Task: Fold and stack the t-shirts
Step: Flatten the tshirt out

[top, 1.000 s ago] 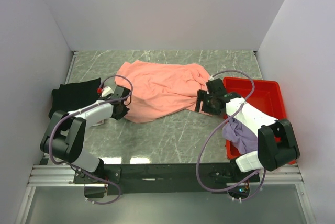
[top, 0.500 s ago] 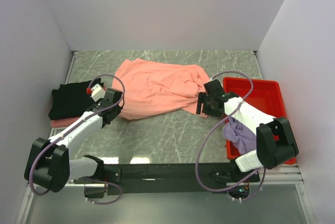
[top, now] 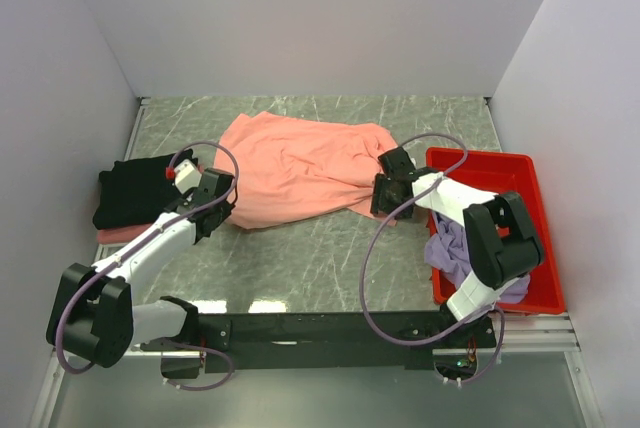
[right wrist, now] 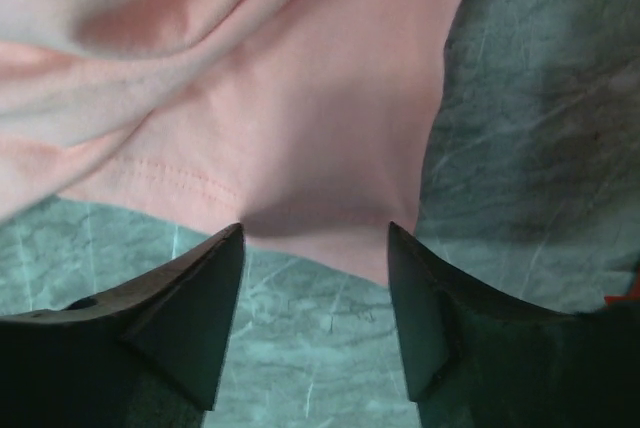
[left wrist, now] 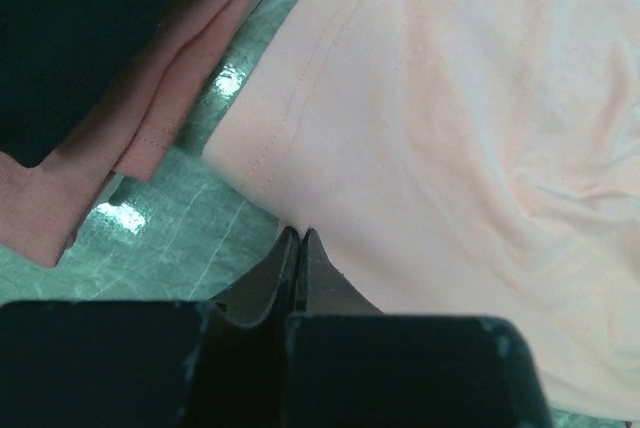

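The salmon-pink t-shirt (top: 300,168) lies spread and rumpled mid-table. My left gripper (top: 224,214) is shut, its tips (left wrist: 298,233) right at the shirt's lower-left hem (left wrist: 250,158); the fingers pinch the cloth. My right gripper (top: 383,200) is open, and its jaws (right wrist: 315,238) straddle the shirt's lower-right corner (right wrist: 340,178) just above the table. At the left lies a folded black t-shirt (top: 135,193) on a pink one (top: 120,235). A lavender t-shirt (top: 455,248) lies bunched in the red tray.
The red plastic tray (top: 510,173) stands at the right, close behind my right arm. White walls close in the back and both sides. The grey marbled tabletop (top: 320,258) shows in front of the salmon shirt.
My left arm has swung its elbow out to the left and the gripper has shifted slightly left, the shirt's corner with it. My right gripper has come down onto the shirt's lower-right corner.
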Robot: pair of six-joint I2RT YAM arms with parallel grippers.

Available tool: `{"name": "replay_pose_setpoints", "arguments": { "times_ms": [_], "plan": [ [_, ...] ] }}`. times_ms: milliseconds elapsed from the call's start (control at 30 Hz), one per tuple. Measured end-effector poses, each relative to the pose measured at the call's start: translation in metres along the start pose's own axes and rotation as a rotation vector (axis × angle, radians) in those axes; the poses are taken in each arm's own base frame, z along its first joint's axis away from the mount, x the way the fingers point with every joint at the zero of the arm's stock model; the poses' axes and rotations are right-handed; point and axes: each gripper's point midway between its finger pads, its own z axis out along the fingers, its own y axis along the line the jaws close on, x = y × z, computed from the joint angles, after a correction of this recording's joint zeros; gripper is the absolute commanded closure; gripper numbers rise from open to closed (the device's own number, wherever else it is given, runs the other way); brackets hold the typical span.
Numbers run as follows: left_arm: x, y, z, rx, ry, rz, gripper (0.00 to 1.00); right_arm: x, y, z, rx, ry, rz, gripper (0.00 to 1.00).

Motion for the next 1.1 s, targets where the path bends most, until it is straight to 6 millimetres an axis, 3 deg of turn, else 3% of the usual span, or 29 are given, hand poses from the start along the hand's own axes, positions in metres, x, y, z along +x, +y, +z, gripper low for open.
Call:
{"name": "replay_pose_setpoints", "arguments": {
  "times_ms": [100,167,200,367,500,567,667,700,733,800,933,1100],
  "plan": [
    [-0.002,-0.002,-0.001,0.005,-0.004,0.003,0.99,0.001,-0.001,0.006,0.011,0.005,0.004,0.52],
    [-0.005,-0.005,-0.003,0.010,-0.008,0.005,0.99,-0.001,-0.001,0.008,0.016,-0.001,0.006,0.91],
    [-0.007,-0.007,-0.004,0.015,-0.011,0.006,0.99,-0.002,-0.001,0.008,0.014,-0.006,0.002,1.00],
    [-0.020,-0.016,-0.013,0.049,-0.033,-0.005,0.99,-0.010,-0.001,0.006,0.024,-0.038,0.006,1.00],
    [-0.037,-0.027,-0.029,0.094,-0.066,-0.033,0.99,-0.037,-0.002,-0.021,0.032,-0.149,0.012,1.00],
    [-0.051,-0.036,-0.040,0.132,-0.098,-0.050,0.99,-0.059,0.001,-0.052,0.001,-0.248,0.024,1.00],
    [-0.083,-0.053,-0.067,0.209,-0.169,-0.097,0.99,-0.103,0.008,-0.124,-0.072,-0.462,0.061,1.00],
    [-0.103,-0.063,-0.084,0.253,-0.215,-0.123,0.99,-0.115,0.010,-0.146,-0.095,-0.525,0.073,1.00],
    [-0.110,-0.066,-0.090,0.268,-0.230,-0.131,0.99,-0.130,0.010,-0.178,-0.122,-0.609,0.090,1.00],
    [-0.138,-0.076,-0.116,0.325,-0.298,-0.172,0.99,-0.147,0.007,-0.223,-0.151,-0.725,0.116,1.00],
    [-0.188,-0.083,-0.170,0.420,-0.429,-0.239,0.99,-0.163,-0.008,-0.311,-0.193,-0.930,0.162,1.00],
    [-0.236,-0.082,-0.237,0.528,-0.552,-0.298,0.99,-0.162,-0.027,-0.402,-0.255,-1.118,0.185,1.00]
  ]
}}
